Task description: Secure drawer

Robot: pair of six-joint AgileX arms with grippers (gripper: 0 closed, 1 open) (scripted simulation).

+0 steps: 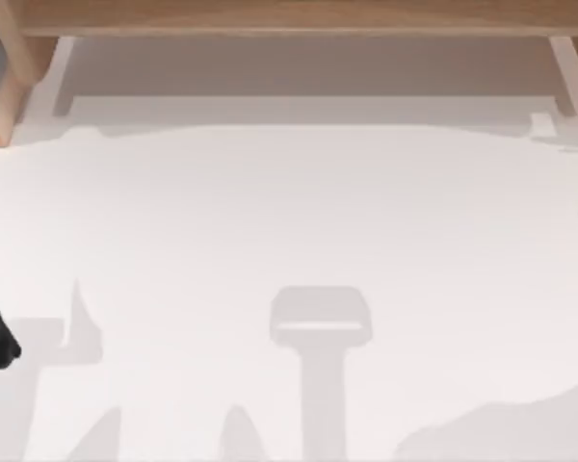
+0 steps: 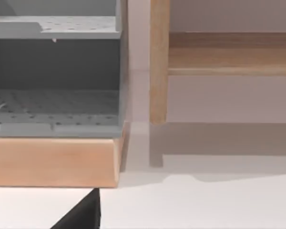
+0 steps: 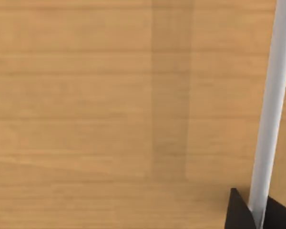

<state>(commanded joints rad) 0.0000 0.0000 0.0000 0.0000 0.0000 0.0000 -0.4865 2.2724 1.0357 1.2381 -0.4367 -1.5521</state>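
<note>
Right wrist view: fingertips [image 3: 251,212] pinching white handle [image 3: 271,109] at five o'clock; stiff wooden drawer [image 3: 109,105], likely slides heavily.

I see a pale white tabletop [image 1: 289,221], a light wood-grain drawer front [image 3: 86,114] with a white bar handle [image 3: 271,109], and grey perforated shelves [image 2: 52,107].

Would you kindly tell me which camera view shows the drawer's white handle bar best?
The right wrist view: the white handle bar runs close across the wooden drawer front, with the right tool around its lower end. The top view and left wrist view show wooden furniture, but no handle that I can identify.
</note>
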